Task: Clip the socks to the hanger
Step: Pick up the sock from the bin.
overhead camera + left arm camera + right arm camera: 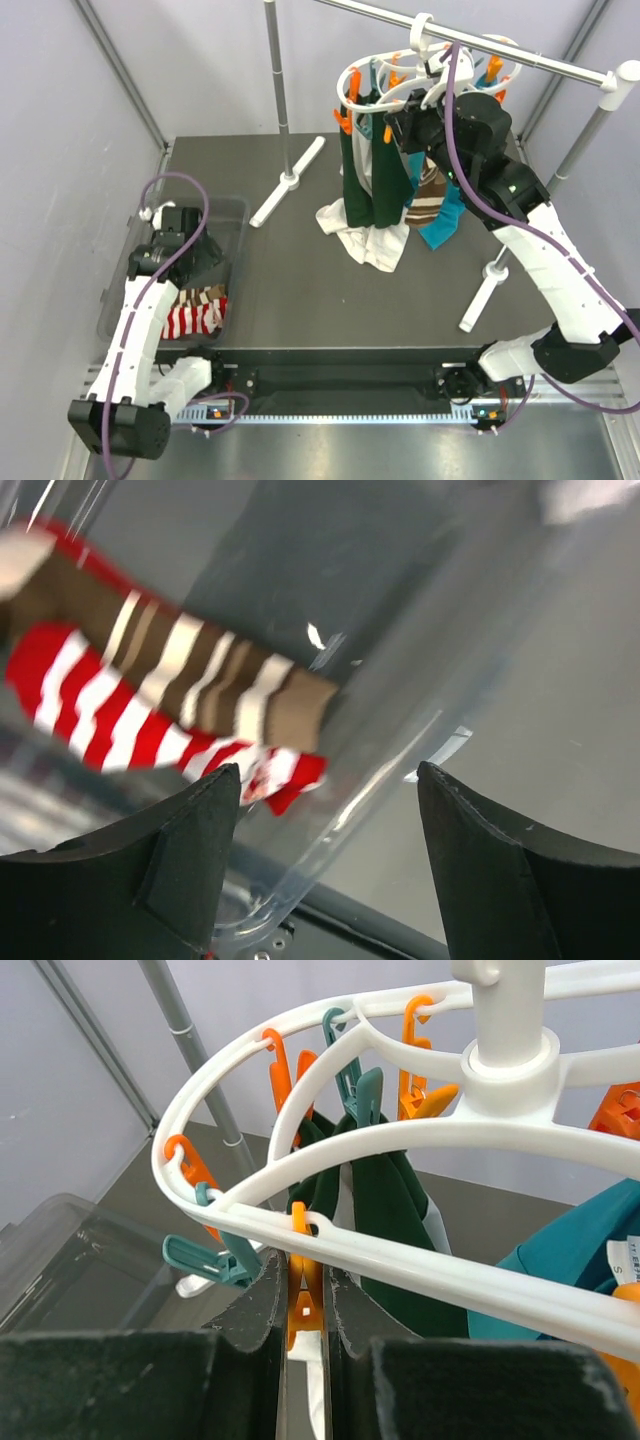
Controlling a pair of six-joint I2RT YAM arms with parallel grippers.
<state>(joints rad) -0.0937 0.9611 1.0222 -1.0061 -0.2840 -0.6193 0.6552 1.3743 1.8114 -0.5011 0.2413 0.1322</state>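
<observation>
Socks waiting to be hung, a red-and-white striped sock (100, 715) and a brown-and-cream striped sock (200, 675), lie together in the near end of a clear plastic bin (238, 204) at the left edge of the table (300, 290), the brown one lying partly over the red one. Just above them hovers the left gripper (328, 780), its fingers spread wide with nothing between them, tilted down over the bin's rim, apparently ready to reach in for the next sock. At the far right, the white hanger (505, 1060) hangs by its hook from the grey metal rail (520, 55), high enough that what it carries dangles free over the table. Several items are already clipped there, among them dark green socks (365, 190) and a teal sock (445, 220). The right gripper (303, 1290) is raised to the hanger's near-left rim, its fingers pressed together on an orange clip (303, 1310) that dangles from the ring. Pinching the clip's handles is presumably meant to spread its mouth so a sock can be slipped in, though whether the mouth is actually parted is hidden below the fingers. Neighbouring teal and orange clips on that stretch of the ring hang bare, so there is room for the two socks in the bin.
</observation>
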